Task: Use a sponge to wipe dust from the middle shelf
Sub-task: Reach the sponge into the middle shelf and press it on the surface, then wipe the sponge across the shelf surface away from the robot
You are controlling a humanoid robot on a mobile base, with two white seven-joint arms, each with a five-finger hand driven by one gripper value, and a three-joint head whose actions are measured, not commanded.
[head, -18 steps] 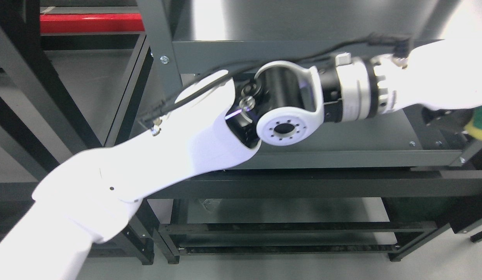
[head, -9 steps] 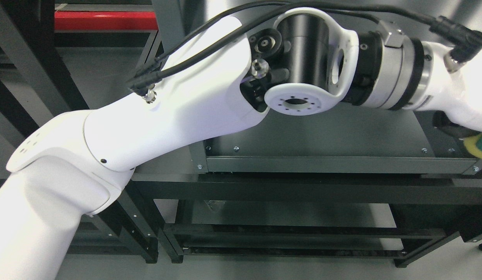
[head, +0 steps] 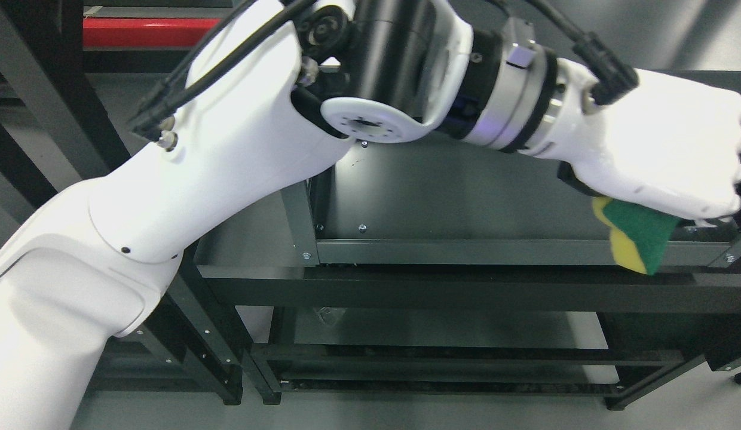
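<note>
Green-and-yellow sponge (head: 636,239) is gripped under the closed left hand (head: 663,164), hung tilted over the right end of the middle shelf (head: 466,197) front lip, so the bare surface is left lying off to its left.

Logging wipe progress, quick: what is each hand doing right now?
Left hand: closed on the sponge at the shelf's right end.
Right hand: not in view.

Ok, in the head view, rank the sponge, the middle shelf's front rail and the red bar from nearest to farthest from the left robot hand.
From the left robot hand:
1. Sponge, gripped beneath it.
2. Front rail, just below, running left.
3. Red bar, far upper left.
</note>
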